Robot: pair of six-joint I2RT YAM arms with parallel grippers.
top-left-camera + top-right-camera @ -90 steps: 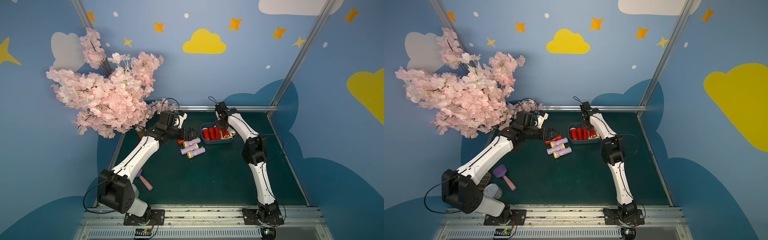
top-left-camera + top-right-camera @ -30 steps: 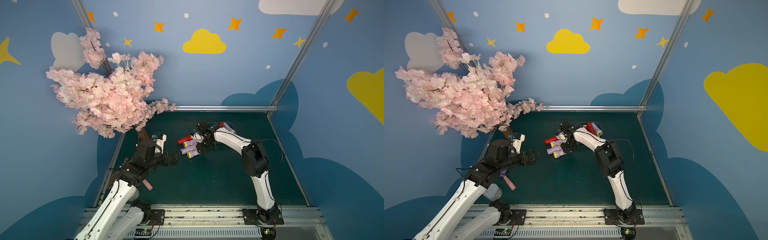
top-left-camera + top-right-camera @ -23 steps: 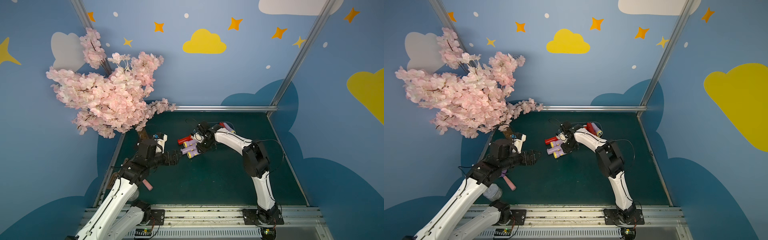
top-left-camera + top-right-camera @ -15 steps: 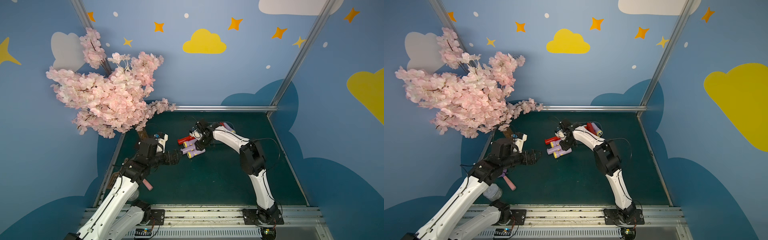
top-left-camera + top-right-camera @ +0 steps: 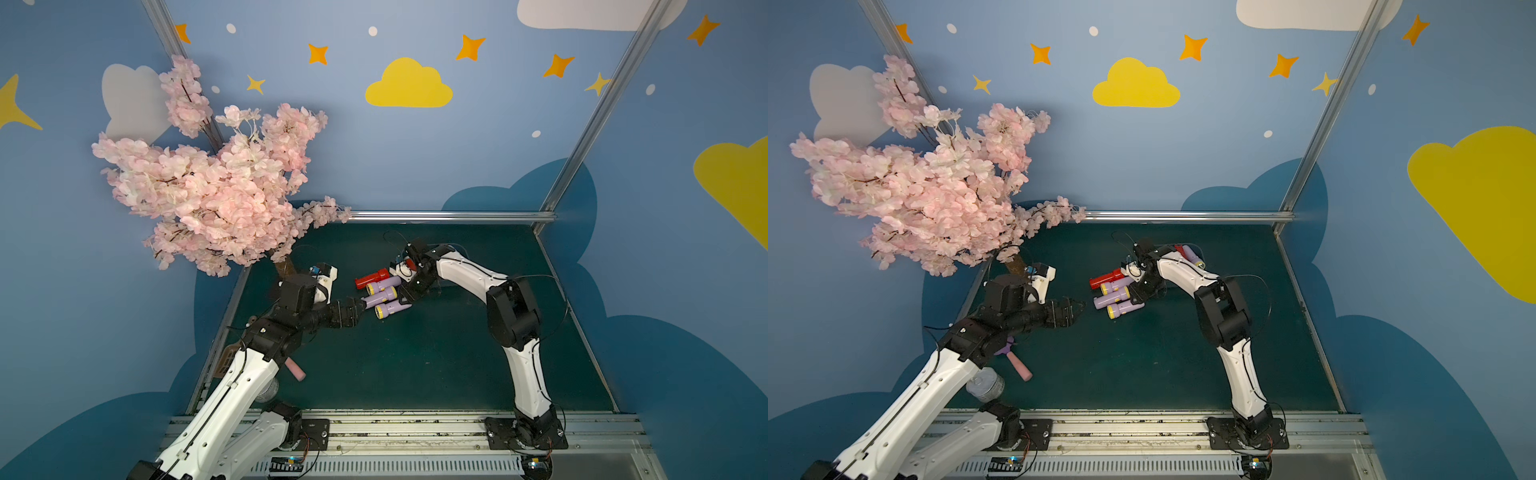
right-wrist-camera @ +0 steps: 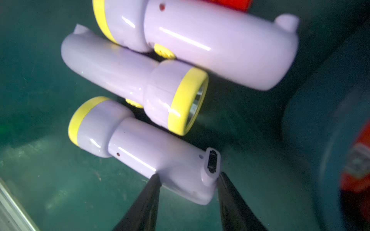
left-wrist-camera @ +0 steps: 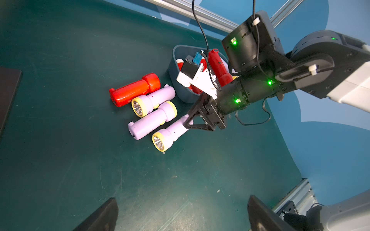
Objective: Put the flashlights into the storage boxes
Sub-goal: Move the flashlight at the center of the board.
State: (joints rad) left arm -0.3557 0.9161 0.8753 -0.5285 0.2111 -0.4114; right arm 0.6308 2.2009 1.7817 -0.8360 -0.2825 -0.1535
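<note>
The right end effector (image 6: 187, 175) is pinching the tail of a lilac flashlight (image 6: 140, 152) lying near the storage box (image 7: 176, 80), ready to lift it in. The left end effector (image 5: 1079, 308) is hanging wide open, farther from that box.

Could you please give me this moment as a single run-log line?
right gripper: fingers closed on lilac flashlight tail, on mat | left gripper: open, empty | storage box: red flashlights inside
</note>
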